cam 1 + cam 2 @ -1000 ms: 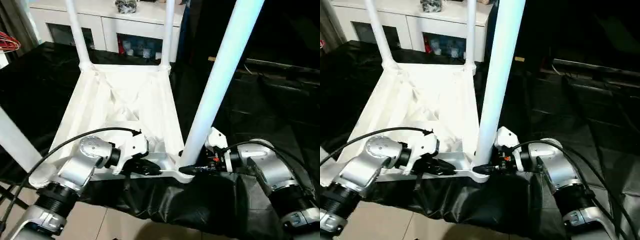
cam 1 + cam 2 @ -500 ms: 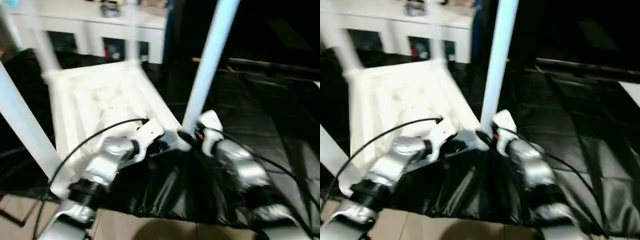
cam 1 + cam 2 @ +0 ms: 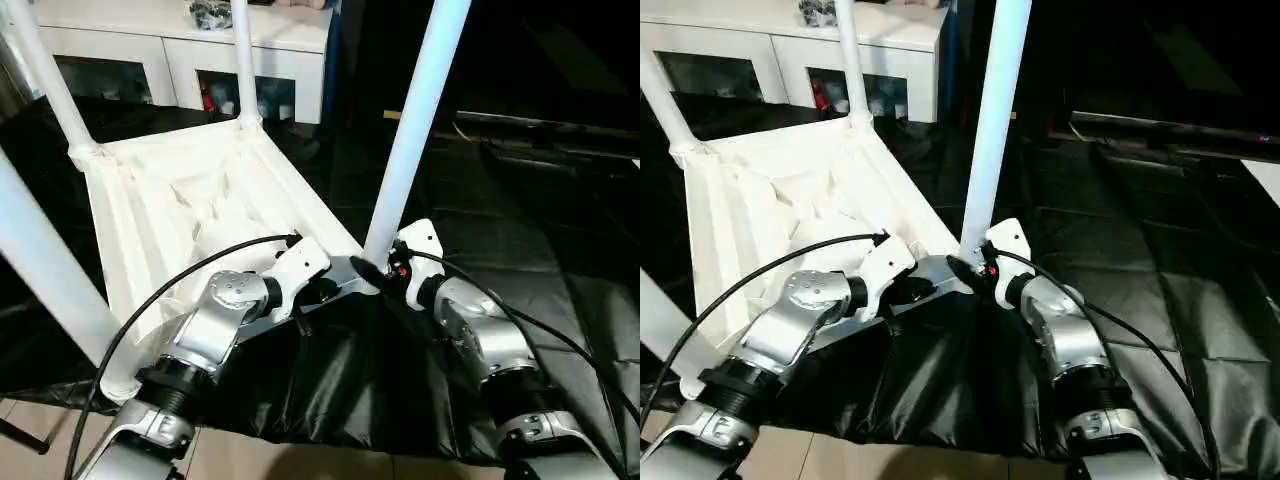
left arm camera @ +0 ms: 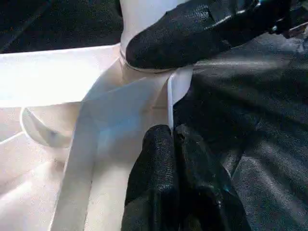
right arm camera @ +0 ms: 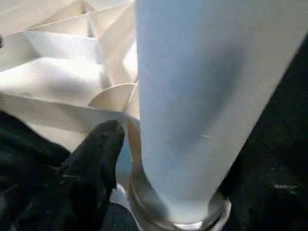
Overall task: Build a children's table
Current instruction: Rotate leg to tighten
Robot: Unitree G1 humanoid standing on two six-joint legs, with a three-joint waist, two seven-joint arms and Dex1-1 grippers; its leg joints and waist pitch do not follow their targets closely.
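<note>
The children's table lies upside down on a black sheet, its ribbed white tabletop (image 3: 190,200) facing up. All four white legs stand in the corner sockets, including the near right leg (image 3: 415,130). My right gripper (image 3: 372,268) is at the base of this leg. One of its fingers (image 5: 98,154) stands a little off the tube beside the socket, and the other finger (image 4: 192,33) lies against the leg's foot. My left gripper (image 4: 173,137) is shut, its tips pressed to the tabletop's thin near rim (image 4: 169,96) just beside that corner.
A white cabinet (image 3: 200,40) with glass doors stands behind the table. The black sheet (image 3: 520,200) covers the floor to the right and in front. Bare pale floor (image 3: 260,460) shows at the near edge. A cable (image 3: 180,285) loops over my left forearm.
The table has swung, its far end going left and the near right corner away from me; the camera shifted too. Both grippers stayed at that corner.
</note>
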